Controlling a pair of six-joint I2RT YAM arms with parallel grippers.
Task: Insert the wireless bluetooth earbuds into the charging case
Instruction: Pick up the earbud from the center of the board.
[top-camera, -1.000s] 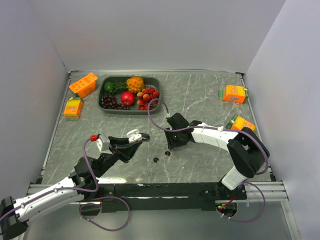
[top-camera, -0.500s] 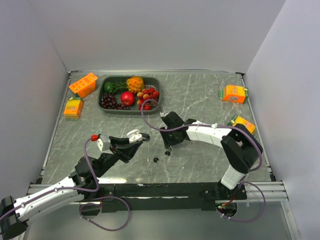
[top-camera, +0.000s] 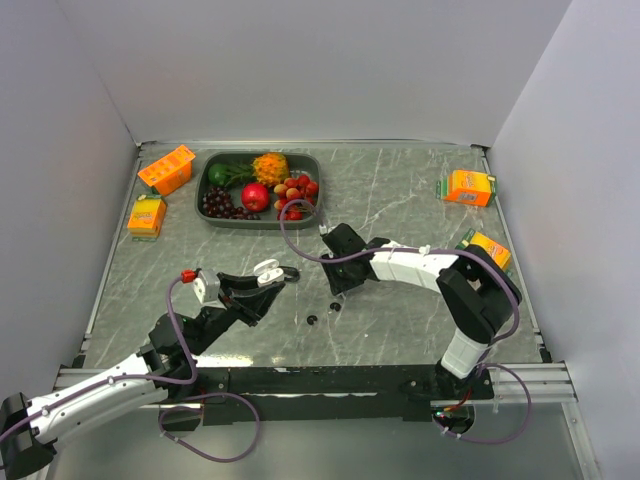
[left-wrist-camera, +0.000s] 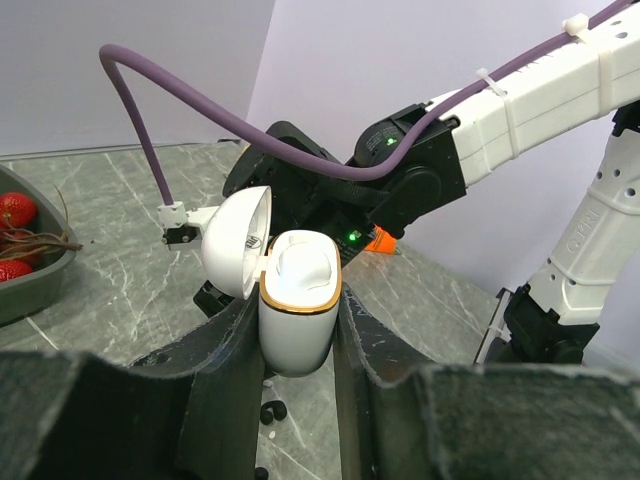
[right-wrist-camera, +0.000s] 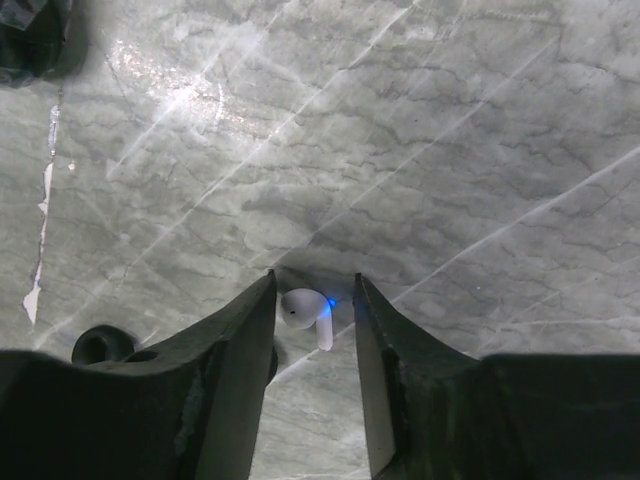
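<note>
My left gripper (top-camera: 268, 276) is shut on a white charging case (left-wrist-camera: 297, 305) with a gold rim. It holds the case upright above the table with the lid (left-wrist-camera: 236, 243) open to the back. My right gripper (top-camera: 334, 284) is down at the table just right of it. In the right wrist view its jaws (right-wrist-camera: 314, 279) stand open around a white earbud (right-wrist-camera: 303, 309) with a blue light, which lies on the marble close to the left finger. Small black earbud pieces (top-camera: 312, 320) lie on the table below the case, and also show in the left wrist view (left-wrist-camera: 271, 410).
A dark tray (top-camera: 203, 184) of fruit stands at the back left. Orange boxes sit at the far left (top-camera: 167, 168), the left (top-camera: 147, 215), the back right (top-camera: 469, 187) and the right (top-camera: 484, 247). A black ring (right-wrist-camera: 97, 345) lies left of my right fingers.
My right gripper has shifted a little to the left, toward the case, and stayed low at the table. The left gripper and the case have not moved.
</note>
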